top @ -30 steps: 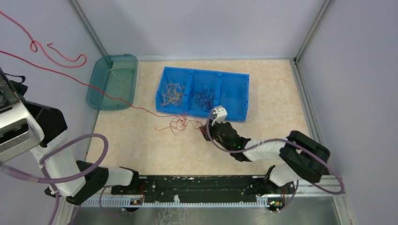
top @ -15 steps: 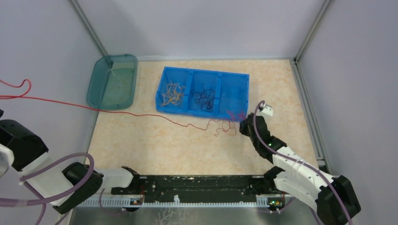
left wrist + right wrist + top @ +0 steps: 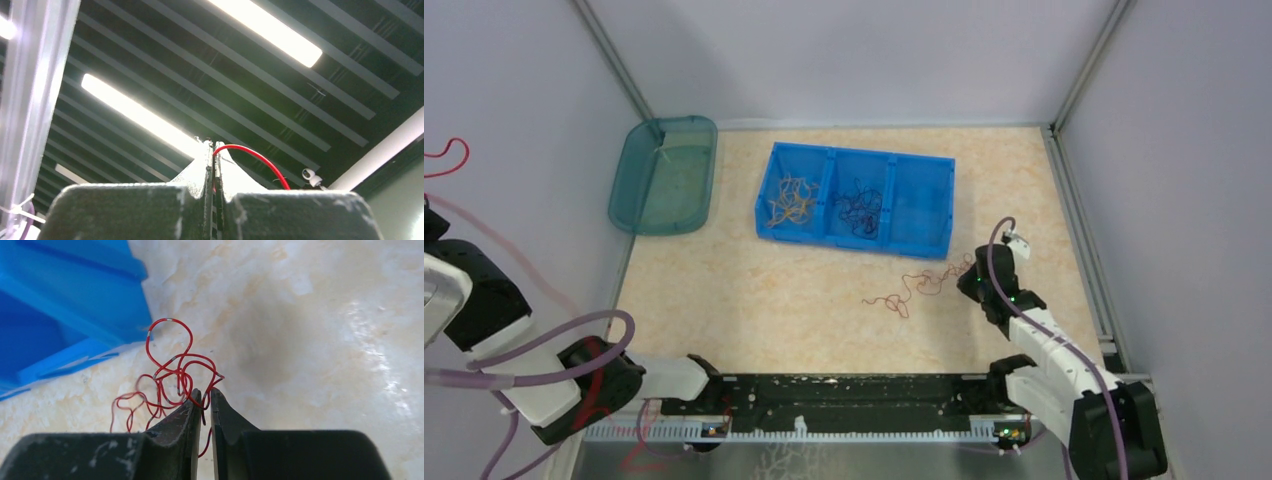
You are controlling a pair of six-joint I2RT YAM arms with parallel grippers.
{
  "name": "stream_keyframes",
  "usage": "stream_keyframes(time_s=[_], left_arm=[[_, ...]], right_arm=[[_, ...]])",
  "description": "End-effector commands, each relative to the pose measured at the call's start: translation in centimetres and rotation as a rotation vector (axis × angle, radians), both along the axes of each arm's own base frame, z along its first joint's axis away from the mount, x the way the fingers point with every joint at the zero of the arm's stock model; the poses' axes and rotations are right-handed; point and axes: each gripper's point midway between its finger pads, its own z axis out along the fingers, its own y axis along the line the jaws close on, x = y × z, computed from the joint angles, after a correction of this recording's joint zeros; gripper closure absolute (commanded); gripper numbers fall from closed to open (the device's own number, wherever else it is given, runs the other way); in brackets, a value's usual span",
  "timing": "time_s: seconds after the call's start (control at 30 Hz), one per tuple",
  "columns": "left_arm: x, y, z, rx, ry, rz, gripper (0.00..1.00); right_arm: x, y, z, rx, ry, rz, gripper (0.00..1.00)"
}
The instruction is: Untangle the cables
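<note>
A tangle of red cables (image 3: 916, 288) lies on the table in front of the blue bin's right end. My right gripper (image 3: 972, 281) is at the tangle's right end. In the right wrist view the gripper (image 3: 205, 392) is shut on a strand of the red tangle (image 3: 170, 371), close above the table. My left gripper (image 3: 213, 146) points up at the ceiling and is shut on one red cable (image 3: 252, 156). In the top view a loop of that cable (image 3: 451, 150) shows at the far left edge, and a blurred length of it hangs down across the left arm. Orange cables (image 3: 790, 200) and dark cables (image 3: 860, 208) lie in the bin.
The blue three-part bin (image 3: 924, 200) stands mid-table; its corner (image 3: 65, 315) is just left of the right gripper. A teal tray (image 3: 664, 178) sits at the back left. Enclosure walls stand on both sides.
The long red cable, stretched from the left across the table, has pulled free of the tangle and gone left with my left gripper. My right gripper dragged the tangle right and nearer.
</note>
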Motion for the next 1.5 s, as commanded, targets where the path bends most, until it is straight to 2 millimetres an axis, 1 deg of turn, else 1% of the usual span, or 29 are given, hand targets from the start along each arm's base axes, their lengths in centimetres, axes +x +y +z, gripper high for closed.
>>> stream_keyframes(time_s=[0.0,0.07,0.13,0.2,0.3,0.4,0.47,0.53,0.57,0.6,0.63,0.7,0.77,0.83,0.93,1.0,1.1,1.2,1.27,1.33,1.47], left_arm=[[1.7,-0.6,0.2,-0.001,0.048,-0.017,1.00],[4.4,-1.8,-0.4,0.050,0.173,-0.069,1.00],[8.1,-4.3,-1.5,0.116,0.295,-0.080,1.00],[11.2,-6.8,-2.9,0.192,0.403,-0.108,1.00],[15.6,-10.1,-4.8,0.285,0.564,-0.139,1.00],[18.9,-12.6,-6.5,0.347,0.676,-0.158,1.00],[20.8,-14.2,-7.6,0.399,0.749,-0.161,1.00],[22.3,-16.0,-9.0,0.474,0.811,-0.161,1.00],[22.8,-16.8,-9.7,0.515,0.839,-0.163,1.00],[23.3,-17.7,-10.7,0.560,0.871,-0.158,1.00],[24.0,-18.7,-12.2,0.622,0.915,-0.143,1.00],[24.6,-19.8,-13.9,0.690,0.911,-0.088,1.00],[24.8,-20.3,-14.6,0.697,0.895,-0.087,1.00],[25.4,-20.5,-14.7,0.684,0.913,-0.096,1.00],[26.3,-20.7,-14.7,0.663,0.944,-0.121,1.00],[26.5,-21.0,-15.0,0.675,0.953,-0.136,1.00],[26.6,-21.6,-15.6,0.697,0.955,-0.155,1.00],[27.2,-22.1,-15.9,0.694,0.967,-0.171,1.00],[27.6,-22.4,-15.8,0.685,0.971,-0.188,1.00],[27.8,-22.6,-15.7,0.679,0.976,-0.217,1.00],[28.5,-23.1,-15.9,0.671,1.008,-0.254,1.00]], right_arm=[[0.4,-0.6,0.8,0.048,-0.055,-0.007,0.87],[0.8,0.2,2.3,0.033,-0.107,0.054,0.88],[1.1,1.4,3.6,0.018,-0.143,0.115,0.88],[0.9,3.3,4.3,0.032,-0.165,0.188,0.89],[-0.1,7.0,4.9,0.086,-0.197,0.326,0.88],[-1.5,10.7,5.9,0.111,-0.241,0.469,0.86],[-2.5,13.9,7.5,0.163,-0.313,0.595,0.84],[-3.6,16.5,9.2,0.216,-0.377,0.730,0.81],[-4.0,17.5,9.8,0.229,-0.389,0.786,0.78],[-4.2,18.2,10.7,0.243,-0.412,0.836,0.73],[-4.5,18.8,11.7,0.248,-0.443,0.883,0.66],[-4.7,19.3,13.9,0.245,-0.508,0.940,0.55],[-4.6,19.3,16.1,0.222,-0.570,0.955,0.50],[-4.2,19.0,17.8,0.191,-0.609,0.952,0.46],[-3.7,18.6,19.1,0.154,-0.614,0.931,0.44],[-3.4,18.2,19.4,0.140,-0.624,0.908,0.44],[-3.0,17.9,20.3,0.142,-0.676,0.872,0.43],[-2.5,18.0,21.8,0.153,-0.730,0.851,0.43],[-2.3,18.5,23.2,0.165,-0.772,0.867,0.42],[-2.4,19.6,24.7,0.173,-0.825,0.926,0.39],[-3.9,22.1,28.7,0.230,-0.970,1.084,0.35]])
